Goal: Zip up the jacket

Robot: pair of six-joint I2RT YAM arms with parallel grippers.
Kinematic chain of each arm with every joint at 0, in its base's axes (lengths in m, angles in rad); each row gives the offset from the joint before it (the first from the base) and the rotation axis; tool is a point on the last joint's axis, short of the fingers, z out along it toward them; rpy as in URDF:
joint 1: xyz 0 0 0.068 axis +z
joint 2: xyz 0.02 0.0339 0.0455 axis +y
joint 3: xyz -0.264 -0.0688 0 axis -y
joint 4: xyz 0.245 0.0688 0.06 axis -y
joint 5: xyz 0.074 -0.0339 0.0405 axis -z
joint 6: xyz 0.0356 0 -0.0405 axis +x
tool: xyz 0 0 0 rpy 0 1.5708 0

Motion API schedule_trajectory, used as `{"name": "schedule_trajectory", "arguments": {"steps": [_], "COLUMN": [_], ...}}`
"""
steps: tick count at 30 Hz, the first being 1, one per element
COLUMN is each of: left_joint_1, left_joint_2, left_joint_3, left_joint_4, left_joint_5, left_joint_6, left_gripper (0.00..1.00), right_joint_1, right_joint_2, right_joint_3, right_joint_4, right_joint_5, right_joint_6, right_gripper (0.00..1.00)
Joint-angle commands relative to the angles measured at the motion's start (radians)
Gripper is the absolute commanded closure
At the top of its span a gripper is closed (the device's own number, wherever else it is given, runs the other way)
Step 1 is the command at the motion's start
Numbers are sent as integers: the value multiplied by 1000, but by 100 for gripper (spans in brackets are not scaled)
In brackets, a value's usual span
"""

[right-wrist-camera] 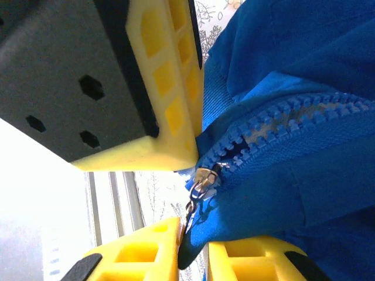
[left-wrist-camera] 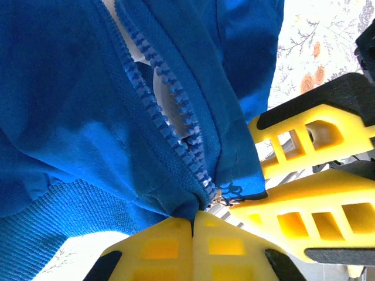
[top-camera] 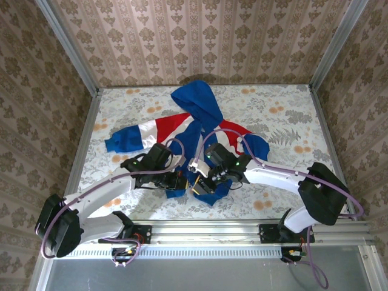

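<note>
On table (top-camera: 285,203), centre: 1 jacket (top-camera: 195,108), flat, hood toward far wall; zip (left-wrist-camera: 170,120) teeth parted; 2 grippers at near hem; left gripper (left-wrist-camera: 192,234) pinched tight on hem at zip base; right gripper (right-wrist-camera: 193,253) jaws slightly apart, fabric between, grip apparently loose, cannot tell; puller (right-wrist-camera: 201,179) dangling.

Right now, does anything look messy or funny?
Yes. The jacket lies crumpled and crooked on the table, one sleeve flung left. Its zipper gapes open, teeth apart with pale lining showing.
</note>
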Motion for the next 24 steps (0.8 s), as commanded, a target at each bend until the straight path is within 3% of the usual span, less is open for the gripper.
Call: {"name": "schedule_trajectory", "arguments": {"steps": [1, 7, 11, 13, 19, 24], "left_joint_1": [-6, -5, -5, -6, -6, -6], "left_joint_2": [7, 6, 6, 6, 7, 20], "left_joint_3": [2, 0, 0, 0, 6, 14], "left_joint_4": [-29, -27, -30, -31, -42, -45], "left_joint_5": [-1, -1, -4, -3, -4, -10], "left_joint_6": [25, 22, 22, 19, 12, -2], "left_gripper": [100, 100, 100, 100, 100, 100], "right_joint_1": [-4, -3, -3, -4, -5, 31], "right_joint_2": [-24, -16, -34, -68, -202, -248], "right_joint_3": [-46, -87, -100, -126, -243, -314], "right_joint_4": [141, 225, 215, 232, 367, 461], "right_joint_5": [-28, -13, 24, 66, 141, 205], "right_joint_6": [37, 76, 87, 96, 182, 272], "right_gripper": [80, 82, 64, 60, 61, 71]}}
